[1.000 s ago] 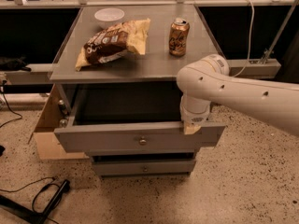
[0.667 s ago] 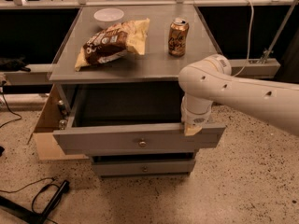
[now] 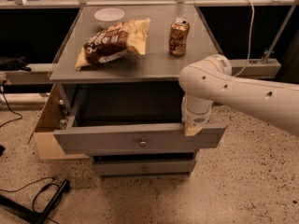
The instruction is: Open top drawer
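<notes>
Grey cabinet top (image 3: 154, 66): white bowl (image 3: 109, 16), rear left; chip bag (image 3: 113, 43), lying flat, just in front of the bowl; brown can (image 3: 179, 31), upright, right side, apart from the bag. Speckled floor (image 3: 243, 185): black cable (image 3: 58, 192), front left. Gripper (image 3: 193, 129): at the top drawer (image 3: 117, 141) front's upper edge, right end.

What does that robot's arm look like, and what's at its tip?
The arm is a smooth, cream-white tube with small dark dots and a rounded joint. Its tool, pale with a tan tip, sits at the top drawer's front edge.
</notes>
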Tool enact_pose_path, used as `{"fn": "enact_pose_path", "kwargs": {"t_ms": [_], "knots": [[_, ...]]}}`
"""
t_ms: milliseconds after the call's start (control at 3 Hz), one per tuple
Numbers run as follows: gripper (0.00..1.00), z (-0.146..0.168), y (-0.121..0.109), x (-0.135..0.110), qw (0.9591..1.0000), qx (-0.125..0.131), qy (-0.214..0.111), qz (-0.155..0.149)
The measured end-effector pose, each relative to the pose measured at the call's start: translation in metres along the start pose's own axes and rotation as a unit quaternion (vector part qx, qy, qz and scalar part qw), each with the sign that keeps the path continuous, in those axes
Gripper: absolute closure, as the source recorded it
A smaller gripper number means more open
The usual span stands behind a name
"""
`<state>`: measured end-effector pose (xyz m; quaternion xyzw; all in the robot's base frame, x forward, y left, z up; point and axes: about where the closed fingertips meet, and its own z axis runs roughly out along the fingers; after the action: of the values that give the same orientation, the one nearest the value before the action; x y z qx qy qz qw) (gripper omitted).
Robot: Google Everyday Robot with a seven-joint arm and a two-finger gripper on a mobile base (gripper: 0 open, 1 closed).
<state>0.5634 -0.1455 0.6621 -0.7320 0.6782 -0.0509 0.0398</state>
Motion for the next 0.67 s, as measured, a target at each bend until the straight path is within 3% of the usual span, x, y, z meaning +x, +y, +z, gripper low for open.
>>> {"fn": "enact_pose_path", "kwargs": {"t_ms": [667], "knots": [[0.04, 0.0000, 0.0000, 0.0000, 1.0000, 0.000, 0.000, 0.000]]}}
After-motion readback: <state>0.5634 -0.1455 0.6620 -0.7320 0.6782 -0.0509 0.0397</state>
